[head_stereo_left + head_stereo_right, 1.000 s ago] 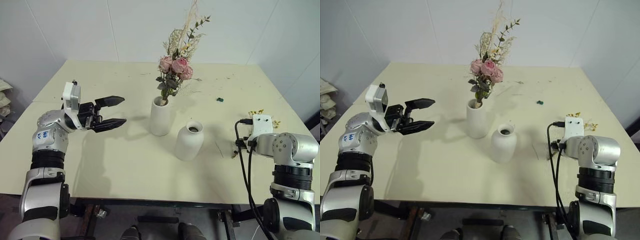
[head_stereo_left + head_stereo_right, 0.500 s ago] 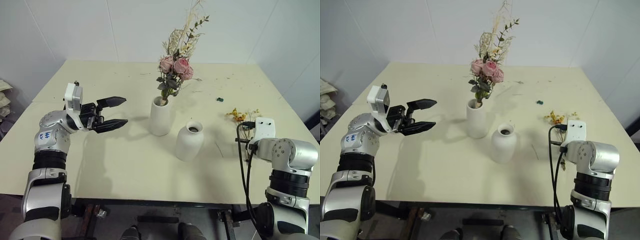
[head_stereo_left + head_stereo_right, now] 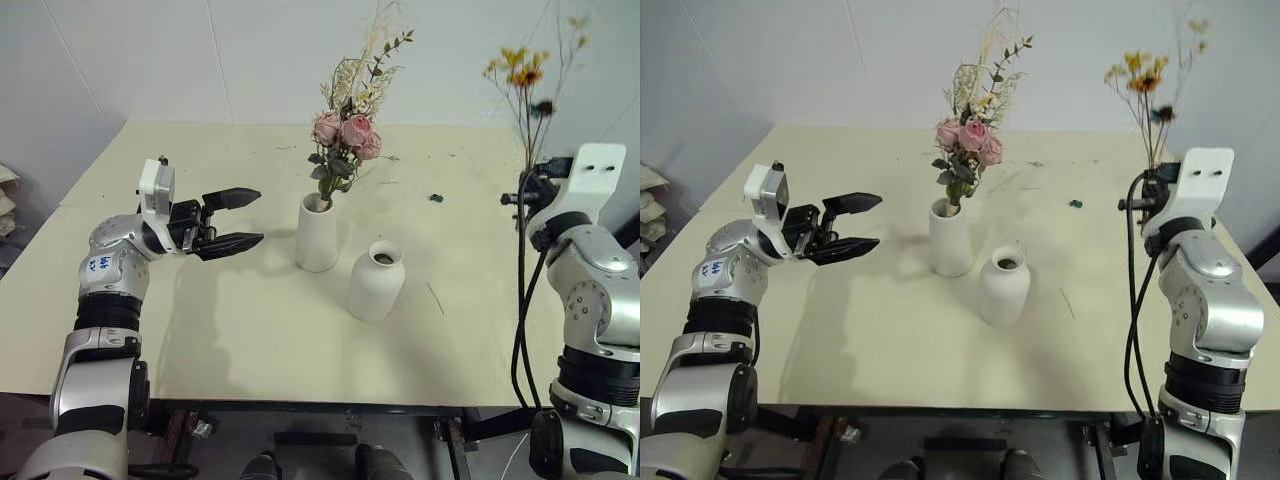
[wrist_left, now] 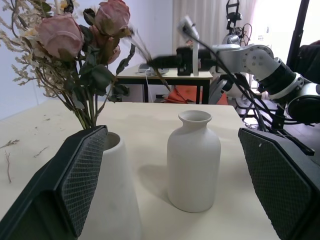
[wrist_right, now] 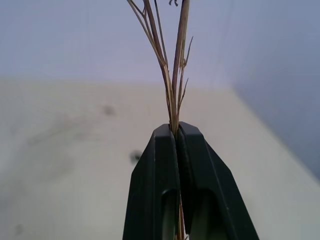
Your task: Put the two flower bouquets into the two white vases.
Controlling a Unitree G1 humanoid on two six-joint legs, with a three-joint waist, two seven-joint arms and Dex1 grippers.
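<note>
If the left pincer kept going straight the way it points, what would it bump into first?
Probably the tall vase holding the roses: the open left pincer points sideways at it. Depth is unclear; it might pass just in front.

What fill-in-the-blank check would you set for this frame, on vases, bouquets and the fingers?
1. The pink rose bouquet stands in the ____ white vase.
2. The right gripper has its fingers shut on the stems of the ____ flower sprig.
3. The shorter bulbous vase holds ____ flowers.
4. The left gripper has its fingers ____.

Missing words: tall; yellow-orange; no; open
</note>
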